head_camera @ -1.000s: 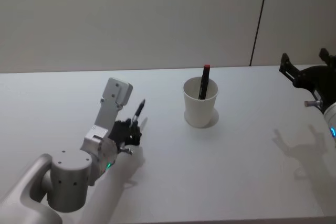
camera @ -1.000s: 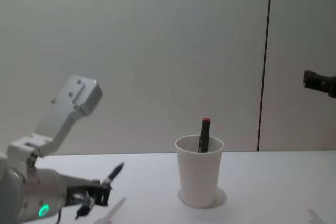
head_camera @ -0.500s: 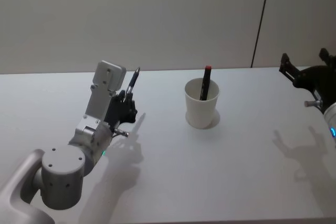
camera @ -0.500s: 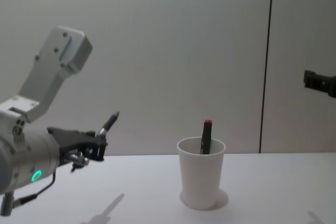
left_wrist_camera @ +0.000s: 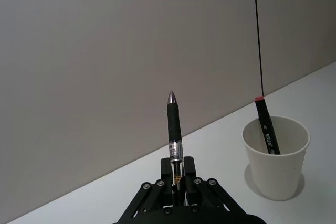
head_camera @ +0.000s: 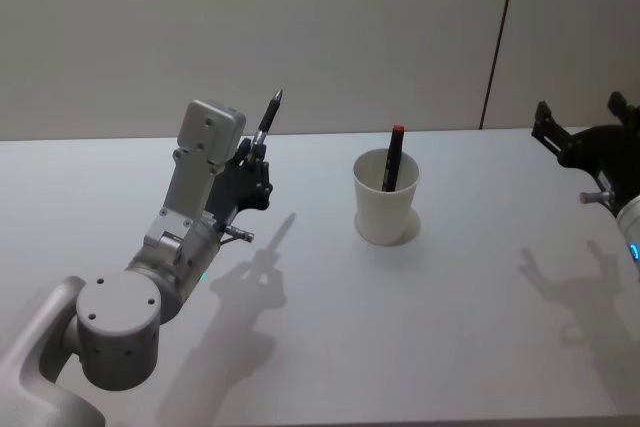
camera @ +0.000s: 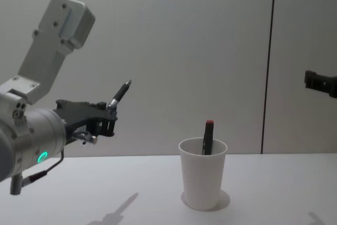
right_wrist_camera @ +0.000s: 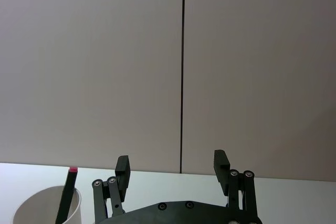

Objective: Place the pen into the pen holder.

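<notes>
The pen [head_camera: 266,123] hangs in the air well left of the pen holder [head_camera: 385,209], tip up, pinched low by the left gripper [head_camera: 255,159]. My worry: coming in tilted, it clips the red-capped marker [head_camera: 392,157] inside or tips the cup. The right gripper [head_camera: 580,115] idles right of the holder, fingers spread.

Left end effector [head_camera: 257,159] raised and pinched closed; right end effector [head_camera: 579,110] parked, spread apart.

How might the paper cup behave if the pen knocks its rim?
Probably light, tippy: the pen holder tapers to a narrow base, with one marker leaning inside. Its paper wall would likely dent. The left gripper holds the pen left of it; right gripper parked at the right.
</notes>
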You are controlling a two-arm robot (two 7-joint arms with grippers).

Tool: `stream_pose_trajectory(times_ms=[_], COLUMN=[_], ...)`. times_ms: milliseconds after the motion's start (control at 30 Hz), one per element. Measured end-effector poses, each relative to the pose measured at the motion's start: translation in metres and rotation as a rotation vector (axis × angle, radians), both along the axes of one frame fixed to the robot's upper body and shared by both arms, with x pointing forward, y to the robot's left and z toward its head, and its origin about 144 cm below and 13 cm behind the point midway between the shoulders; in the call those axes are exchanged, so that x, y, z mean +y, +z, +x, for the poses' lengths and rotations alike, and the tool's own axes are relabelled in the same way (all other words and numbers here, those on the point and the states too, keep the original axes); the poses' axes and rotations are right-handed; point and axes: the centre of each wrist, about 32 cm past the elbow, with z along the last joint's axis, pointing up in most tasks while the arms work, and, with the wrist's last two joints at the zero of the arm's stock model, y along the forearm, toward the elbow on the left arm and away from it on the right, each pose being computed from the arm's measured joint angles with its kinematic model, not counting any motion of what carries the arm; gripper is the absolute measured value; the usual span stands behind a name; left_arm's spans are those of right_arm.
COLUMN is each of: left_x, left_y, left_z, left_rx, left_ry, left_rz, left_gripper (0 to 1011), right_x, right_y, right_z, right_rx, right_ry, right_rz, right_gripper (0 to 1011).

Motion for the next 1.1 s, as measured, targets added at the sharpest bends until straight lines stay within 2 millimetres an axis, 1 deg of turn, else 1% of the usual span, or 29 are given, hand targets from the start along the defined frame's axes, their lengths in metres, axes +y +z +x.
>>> stream_pose_trajectory(times_ms=[367,700,1100], left_x=[0.0,0.002,0.007], left_y=[0.001,-0.005,-0.015], left_z=[0.002,0.004,0.012], left_rx=[-0.056,-0.141,-0.245], left_ry=[-0.046,-0.115,-0.268], left_rz=[0.004,-0.001,-0.028], left_gripper=[144,144,144], right_x=[0.0,0.0,0.0], right_y=[0.0,0.0,0.0], right_z=[0.0,0.0,0.0], right_rx=[0.0,0.0,0.0], right_ry=[0.0,0.0,0.0], right_rz=[0.0,0.0,0.0], right_gripper=[1001,1001,1002])
